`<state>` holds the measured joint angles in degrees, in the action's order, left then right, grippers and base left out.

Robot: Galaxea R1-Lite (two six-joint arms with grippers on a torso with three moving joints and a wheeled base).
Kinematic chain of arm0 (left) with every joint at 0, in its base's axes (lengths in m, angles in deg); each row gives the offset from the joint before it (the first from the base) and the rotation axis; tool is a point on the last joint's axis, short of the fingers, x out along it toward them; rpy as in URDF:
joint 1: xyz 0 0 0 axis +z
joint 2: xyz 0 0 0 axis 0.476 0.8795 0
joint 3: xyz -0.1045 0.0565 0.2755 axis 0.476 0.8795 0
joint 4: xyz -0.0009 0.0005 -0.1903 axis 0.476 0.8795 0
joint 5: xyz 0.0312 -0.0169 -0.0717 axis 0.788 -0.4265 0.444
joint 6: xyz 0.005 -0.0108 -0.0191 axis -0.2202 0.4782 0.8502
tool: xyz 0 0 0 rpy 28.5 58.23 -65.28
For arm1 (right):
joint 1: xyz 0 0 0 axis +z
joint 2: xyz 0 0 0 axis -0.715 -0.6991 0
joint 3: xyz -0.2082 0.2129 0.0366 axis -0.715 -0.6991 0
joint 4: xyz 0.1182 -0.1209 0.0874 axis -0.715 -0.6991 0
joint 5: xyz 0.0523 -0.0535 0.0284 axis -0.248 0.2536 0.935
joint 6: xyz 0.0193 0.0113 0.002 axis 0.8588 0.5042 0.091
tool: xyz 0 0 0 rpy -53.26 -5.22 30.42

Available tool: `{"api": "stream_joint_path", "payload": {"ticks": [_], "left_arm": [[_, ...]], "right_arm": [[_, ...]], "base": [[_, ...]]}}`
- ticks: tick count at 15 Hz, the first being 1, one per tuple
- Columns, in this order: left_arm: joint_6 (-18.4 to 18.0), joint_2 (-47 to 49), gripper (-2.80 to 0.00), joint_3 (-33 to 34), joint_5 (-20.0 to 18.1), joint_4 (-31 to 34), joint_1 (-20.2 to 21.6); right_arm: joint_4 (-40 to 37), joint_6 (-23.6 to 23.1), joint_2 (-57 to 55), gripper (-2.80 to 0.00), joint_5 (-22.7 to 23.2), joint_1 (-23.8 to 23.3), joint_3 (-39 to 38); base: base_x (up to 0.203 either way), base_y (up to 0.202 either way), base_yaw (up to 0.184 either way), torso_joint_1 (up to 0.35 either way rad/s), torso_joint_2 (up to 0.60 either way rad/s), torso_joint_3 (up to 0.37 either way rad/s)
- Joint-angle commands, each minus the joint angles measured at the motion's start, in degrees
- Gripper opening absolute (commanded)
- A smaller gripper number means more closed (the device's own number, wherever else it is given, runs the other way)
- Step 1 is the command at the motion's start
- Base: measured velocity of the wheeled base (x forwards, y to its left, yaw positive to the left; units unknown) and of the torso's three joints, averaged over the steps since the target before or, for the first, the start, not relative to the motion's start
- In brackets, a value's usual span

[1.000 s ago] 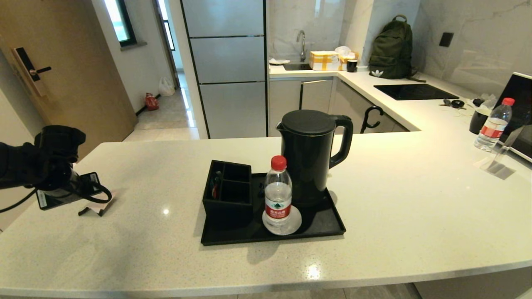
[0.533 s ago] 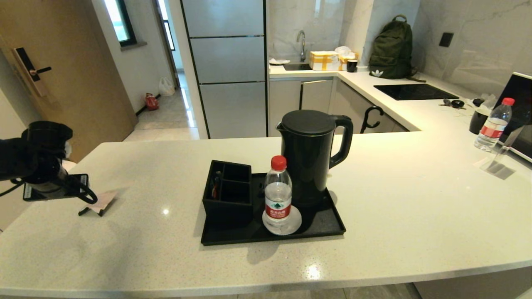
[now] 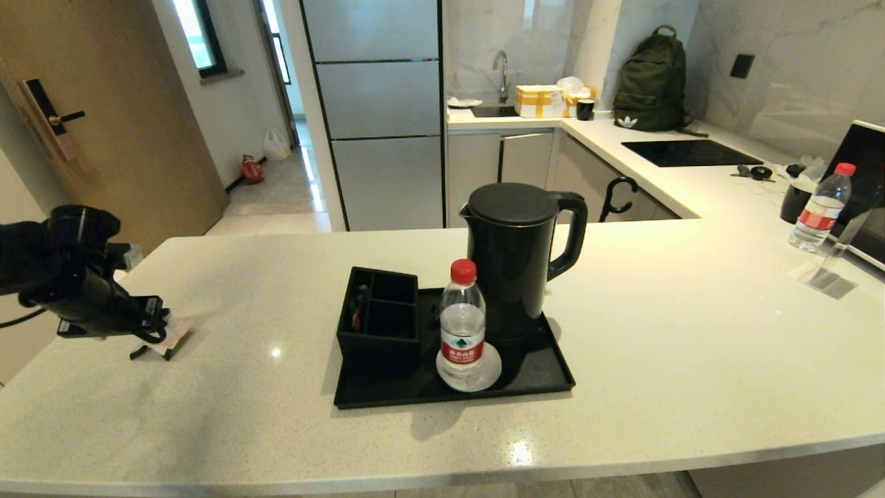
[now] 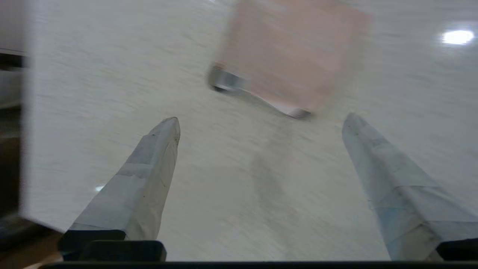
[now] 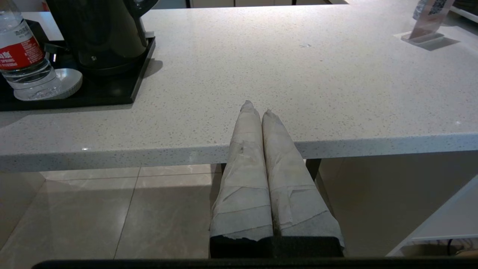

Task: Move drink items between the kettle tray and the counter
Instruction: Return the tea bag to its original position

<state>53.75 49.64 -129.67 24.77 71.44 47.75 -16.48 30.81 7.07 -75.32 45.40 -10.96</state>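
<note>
The black kettle stands upright on the black kettle tray in the middle of the pale counter. The pinkish-beige sachet lies on the counter at the far left, one edge lifted a little. My left gripper is low over the counter just left of it. In the left wrist view the gripper is open, the sachet lying just beyond its fingertips and nothing between them. My right gripper is shut and empty, parked at the counter's front edge, right of the tray.
A water bottle on a white coaster and a small divided black box share the tray with the kettle. At the far right stand another bottle and a clear acrylic stand. The counter's left edge is close behind my left arm.
My left gripper drew back to the left, then came right and down again toward the sachet. The sachet, kettle and tray have stayed put.
</note>
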Motion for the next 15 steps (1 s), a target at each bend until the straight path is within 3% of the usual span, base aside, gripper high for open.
{"api": "stream_joint_path", "payload": {"ticks": [1,5,15], "left_arm": [[1.02,-1.88,0.00,-1.37,-2.58,1.90,-0.25],[1.30,1.33,0.00,-6.14,-3.50,7.35,-0.24],[1.19,9.45,0.00,-10.42,-1.79,7.79,-0.07]], "right_arm": [[0.02,-0.06,-0.07,-2.80,0.01,-0.02,0.00],[0.02,-0.06,-0.07,-2.80,0.01,-0.02,0.00],[0.02,-0.06,-0.07,-2.80,0.01,-0.02,0.00]], "base": [[0.000,0.000,0.000,0.000,0.00,0.000],[0.000,0.000,0.000,0.000,0.00,0.000],[0.000,0.000,0.000,0.000,0.00,0.000]]}}
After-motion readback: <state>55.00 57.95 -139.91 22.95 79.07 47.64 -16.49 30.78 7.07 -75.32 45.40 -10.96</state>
